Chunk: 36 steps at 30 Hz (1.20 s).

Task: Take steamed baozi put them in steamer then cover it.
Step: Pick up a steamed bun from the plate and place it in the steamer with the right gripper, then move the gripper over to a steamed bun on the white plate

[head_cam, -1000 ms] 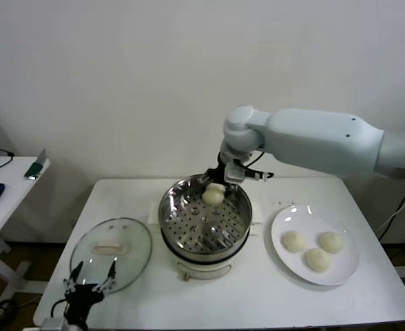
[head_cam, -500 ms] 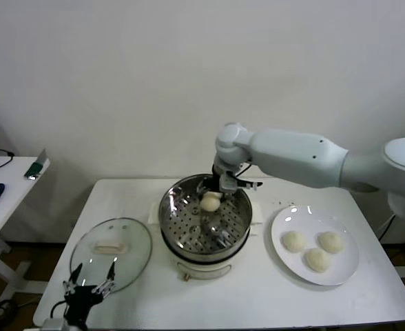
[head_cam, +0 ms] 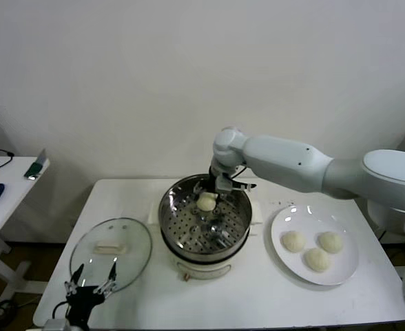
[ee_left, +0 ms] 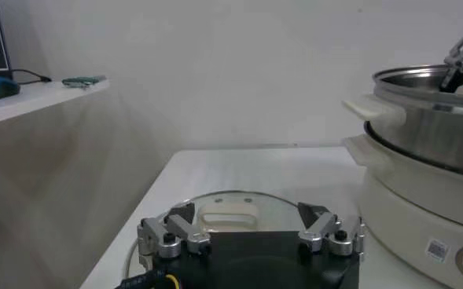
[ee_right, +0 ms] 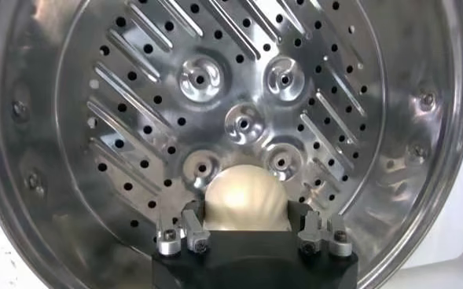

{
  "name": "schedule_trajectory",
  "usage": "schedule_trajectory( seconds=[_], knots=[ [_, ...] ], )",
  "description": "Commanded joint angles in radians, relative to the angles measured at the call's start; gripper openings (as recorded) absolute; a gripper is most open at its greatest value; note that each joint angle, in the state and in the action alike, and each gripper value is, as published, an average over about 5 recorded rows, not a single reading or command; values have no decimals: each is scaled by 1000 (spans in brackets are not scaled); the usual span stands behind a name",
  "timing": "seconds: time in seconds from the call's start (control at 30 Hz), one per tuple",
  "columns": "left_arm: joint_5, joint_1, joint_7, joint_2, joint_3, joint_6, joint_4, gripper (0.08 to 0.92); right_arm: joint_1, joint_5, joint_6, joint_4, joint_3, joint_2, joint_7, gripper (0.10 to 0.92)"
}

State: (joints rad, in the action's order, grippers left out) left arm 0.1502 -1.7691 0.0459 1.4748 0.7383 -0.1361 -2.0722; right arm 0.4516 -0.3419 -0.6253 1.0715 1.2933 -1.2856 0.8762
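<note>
Cream baozi inside steel steamer

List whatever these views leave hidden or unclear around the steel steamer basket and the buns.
- Right wrist view: the right gripper body covers the cream-white dough bun's underside, so contact with the perforated steel steamer basket floor is unclear.
- Head view: the right gripper blocks the basket's far wall.
- Left wrist view: the open left gripper hides the near part of the glass lid; the basket is cut off at the edge.
</note>
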Motion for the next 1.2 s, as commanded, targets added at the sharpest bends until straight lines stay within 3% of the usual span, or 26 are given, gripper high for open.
schedule_trajectory(
  seconds=[0.03, 0.17, 0.37, 0.6, 0.7, 0.93, 1.2],
  knots=[
    [-2, 0, 0, 1, -1, 1, -1, 823, 0, 16, -16, -25, 1, -14, 9, 714],
    [-1, -1, 0, 0, 0, 2, -2, 823, 61, 118, -21, 3, 47, -2, 38, 795],
    [-1, 0, 1, 0, -2, 2, -4, 823, 198, 308, -23, 20, 101, 40, 76, 822],
    [-3, 1, 3, 1, -3, -1, -10, 823, 421, 846, 176, 119, 319, 196, 148, 823],
    [-3, 1, 4, 0, -3, 1, -10, 823, 482, 990, 310, 151, 408, 277, 171, 823],
    [-6, 5, 8, -4, -3, -2, -19, 823, 589, 1052, 620, 292, 543, 482, 158, 823],
    [-4, 3, 9, -4, -6, -1, -32, 823, 617, 1022, 799, 439, 690, 668, 78, 823]
  ],
)
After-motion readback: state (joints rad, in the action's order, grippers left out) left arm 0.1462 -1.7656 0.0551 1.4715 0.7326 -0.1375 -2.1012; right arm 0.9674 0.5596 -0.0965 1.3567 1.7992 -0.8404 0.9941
